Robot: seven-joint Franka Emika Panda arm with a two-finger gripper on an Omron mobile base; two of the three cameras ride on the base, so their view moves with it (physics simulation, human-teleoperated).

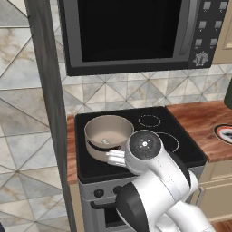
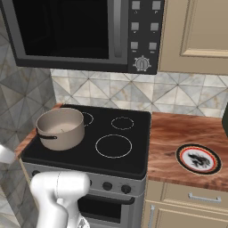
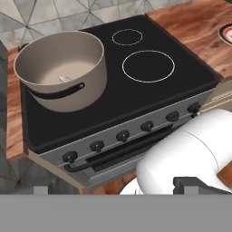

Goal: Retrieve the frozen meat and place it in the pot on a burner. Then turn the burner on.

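The frozen meat (image 3: 65,78) is seen as a small pale lump inside the pot (image 3: 63,72); gripper jaws are spread apart, fingertips cut off.

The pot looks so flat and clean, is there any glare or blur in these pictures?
Left base view: pot evenly lit, no glare, edges a little soft. Right base view: the stove top is matte black, showing no reflections. Hand view: a small pale lump inside the pot is too blurry to make out.

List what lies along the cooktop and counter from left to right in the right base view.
pot with the frozen meat inside → small white ring and large white ring → wooden counter → round plate
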